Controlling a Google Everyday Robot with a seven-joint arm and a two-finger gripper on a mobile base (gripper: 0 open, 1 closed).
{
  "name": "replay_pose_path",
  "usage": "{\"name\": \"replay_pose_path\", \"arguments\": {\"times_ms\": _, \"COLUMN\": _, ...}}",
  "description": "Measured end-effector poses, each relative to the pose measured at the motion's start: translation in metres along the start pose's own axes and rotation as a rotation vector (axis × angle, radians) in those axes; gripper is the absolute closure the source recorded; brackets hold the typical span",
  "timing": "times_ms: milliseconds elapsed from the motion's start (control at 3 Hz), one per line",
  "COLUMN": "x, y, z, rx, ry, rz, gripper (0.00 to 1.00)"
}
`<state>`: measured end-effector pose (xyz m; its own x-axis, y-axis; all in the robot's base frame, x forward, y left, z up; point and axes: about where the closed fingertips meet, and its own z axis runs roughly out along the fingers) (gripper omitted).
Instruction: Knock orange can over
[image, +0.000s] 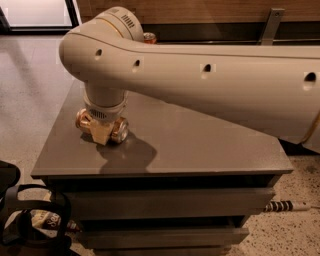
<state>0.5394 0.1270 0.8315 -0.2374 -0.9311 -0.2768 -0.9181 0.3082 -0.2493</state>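
Observation:
My gripper (103, 131) hangs from the arm's wrist just above the grey table top (200, 150), near its left edge. An orange-brown can (149, 37) with a pale top peeks over my arm at the table's far side. Only its top shows and its script is hidden, so I cannot tell if it is the orange can. It is well behind the gripper and to its right, apart from it. My thick cream arm (215, 85) crosses the whole view and hides the back of the table.
The table is a grey cabinet with drawers (165, 202) in front. A dark bag with straps (30, 220) lies on the floor at lower left. A cable end (285, 206) lies on the floor at right. A wood-panelled wall runs behind.

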Motion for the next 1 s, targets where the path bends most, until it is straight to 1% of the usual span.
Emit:
{"name": "replay_pose_path", "arguments": {"times_ms": 333, "x": 0.0002, "y": 0.0002, "z": -0.0008, "rx": 0.001, "ry": 0.0, "rz": -0.001, "gripper": 0.5}}
{"name": "replay_pose_path", "arguments": {"times_ms": 1000, "x": 0.0005, "y": 0.0005, "z": -0.0017, "rx": 0.003, "ry": -0.001, "rz": -0.001, "gripper": 0.05}}
